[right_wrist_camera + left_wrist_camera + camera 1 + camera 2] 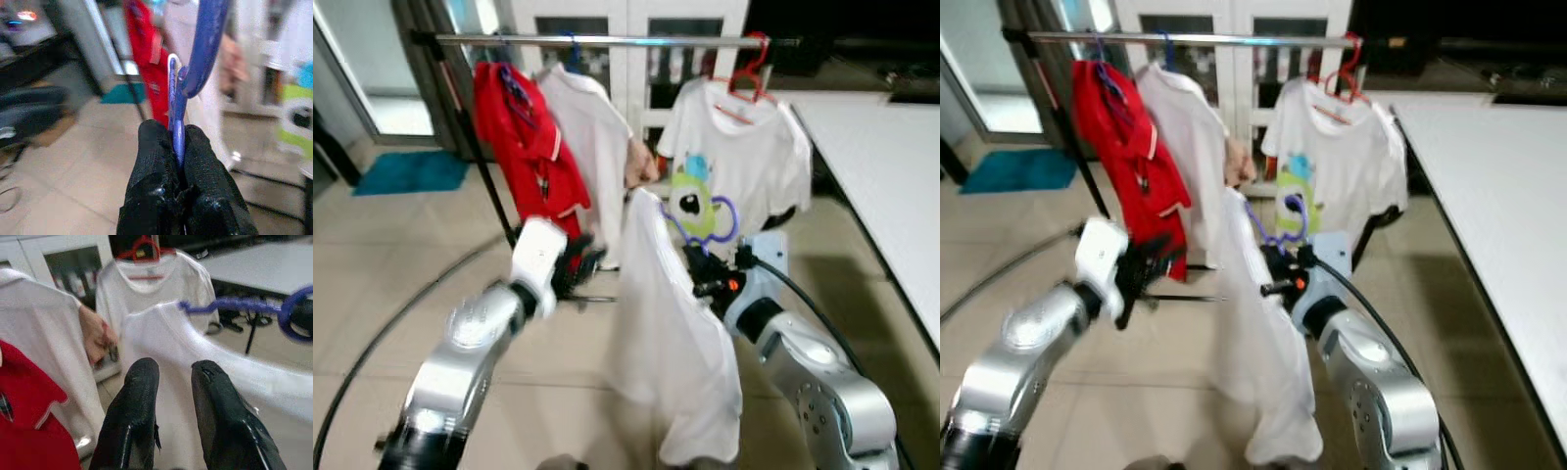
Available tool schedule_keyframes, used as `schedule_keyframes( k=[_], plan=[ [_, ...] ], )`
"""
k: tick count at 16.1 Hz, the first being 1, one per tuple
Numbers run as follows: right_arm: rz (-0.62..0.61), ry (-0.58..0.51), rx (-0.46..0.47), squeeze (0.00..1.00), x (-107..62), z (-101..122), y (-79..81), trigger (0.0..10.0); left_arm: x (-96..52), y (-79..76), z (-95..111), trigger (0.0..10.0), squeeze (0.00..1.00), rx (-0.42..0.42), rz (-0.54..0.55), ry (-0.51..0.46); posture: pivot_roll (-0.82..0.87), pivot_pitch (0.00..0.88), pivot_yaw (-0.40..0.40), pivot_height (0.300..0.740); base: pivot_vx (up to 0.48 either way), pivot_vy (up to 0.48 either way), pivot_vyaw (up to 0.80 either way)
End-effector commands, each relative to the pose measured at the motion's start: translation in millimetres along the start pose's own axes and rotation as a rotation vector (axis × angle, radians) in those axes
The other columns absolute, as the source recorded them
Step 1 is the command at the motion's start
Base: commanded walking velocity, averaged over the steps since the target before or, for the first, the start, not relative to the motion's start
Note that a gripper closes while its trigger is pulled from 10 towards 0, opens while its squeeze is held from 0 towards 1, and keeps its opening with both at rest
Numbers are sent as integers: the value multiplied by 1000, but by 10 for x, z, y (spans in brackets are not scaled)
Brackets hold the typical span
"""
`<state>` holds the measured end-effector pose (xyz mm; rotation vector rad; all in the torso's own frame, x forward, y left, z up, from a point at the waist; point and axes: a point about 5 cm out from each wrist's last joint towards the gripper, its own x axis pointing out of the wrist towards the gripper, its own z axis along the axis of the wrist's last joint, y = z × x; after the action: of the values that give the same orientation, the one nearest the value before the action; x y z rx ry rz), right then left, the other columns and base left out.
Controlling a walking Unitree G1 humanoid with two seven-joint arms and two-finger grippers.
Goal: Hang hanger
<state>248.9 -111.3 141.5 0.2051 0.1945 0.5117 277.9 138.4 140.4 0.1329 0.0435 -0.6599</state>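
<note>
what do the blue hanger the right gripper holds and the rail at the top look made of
Blue hanger: looks like glossy plastic or plastic-coated wire, a thin smooth curve pinched in the right gripper.
Rail: apparently bare metal tube, silvery with a bright sheen along its length.

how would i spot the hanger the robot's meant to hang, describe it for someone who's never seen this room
Find the metal clothes rail. In front of it, below the shirts hanging there, the right gripper pinches a blue hanger carrying a plain white shirt. The red hanger is already on the rail.

Head stereo pair angled down toward the clothes rail; both somewhat blurred wrist cameras along their jaws.
</note>
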Motion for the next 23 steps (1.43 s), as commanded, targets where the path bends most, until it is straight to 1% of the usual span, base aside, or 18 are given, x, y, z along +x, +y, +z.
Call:
schedule_keyframes(
  k=[1,3,4,5,6,7,8,9,10,11,12,17,18,19,20,21,22,23],
  plan=[
    [93,-66,-25,0,13,133,115,0,26,20,-2,10000,0,-14,-11,0,-29,23,26,740,0,0,0],
    [157,-84,-32,0,26,174,194,0,81,33,48,10000,0,-15,-35,-18,-26,15,25,740,0,0,0],
    [196,-98,-33,0,26,201,244,0,107,26,80,10000,0,-54,-65,-39,-26,7,28,740,0,0,0],
    [220,-110,-32,0,28,222,281,0,134,24,103,10000,757,-50,-78,-48,-27,5,29,740,0,0,0],
    [249,-129,-26,0,29,251,323,0,181,36,111,10000,1000,-29,-66,-46,-28,2,33,740,0,0,0],
    [259,-134,-24,0,29,258,332,0,195,36,110,10000,1000,-19,-68,-44,-28,2,33,740,0,0,0],
    [280,-148,-15,0,24,271,352,0,265,68,135,10000,1000,7,-18,-58,-30,0,35,740,0,0,0],
    [292,-152,-9,0,17,270,362,0,312,103,168,10000,537,33,33,-74,-31,0,37,740,0,0,0],
    [296,-154,-4,0,11,267,366,0,333,135,204,10000,129,61,77,-89,-33,0,40,740,0,0,0],
    [297,-156,1,0,7,267,366,0,344,157,232,10000,137,79,108,-101,-33,0,40,740,0,0,0],
    [296,-159,3,0,1,267,364,0,349,155,250,10000,1000,68,111,-118,-35,0,44,740,0,0,0],
    [297,-156,2,0,12,260,341,0,396,111,197,10000,1000,82,162,-96,-36,2,43,740,0,0,0],
    [297,-154,-4,0,21,262,333,0,393,99,183,10000,851,79,174,-88,-37,4,41,740,0,0,0],
    [284,-145,-16,0,47,259,304,0,386,95,175,10000,78,69,206,-87,-37,4,41,740,0,0,0],
    [256,-136,-32,0,80,258,257,0,386,52,156,10000,0,45,202,-86,-39,14,36,740,0,0,0],
    [246,-134,-37,0,88,260,242,0,387,32,151,10000,0,38,192,-87,-39,14,36,740,0,0,0],
    [202,-145,-48,0,139,307,171,0,383,-88,117,10000,0,17,116,-89,-48,28,29,740,0,0,0],
    [197,-147,-49,0,147,317,160,0,381,-104,112,10000,0,16,108,-88,-48,28,29,740,0,0,0]
  ],
)
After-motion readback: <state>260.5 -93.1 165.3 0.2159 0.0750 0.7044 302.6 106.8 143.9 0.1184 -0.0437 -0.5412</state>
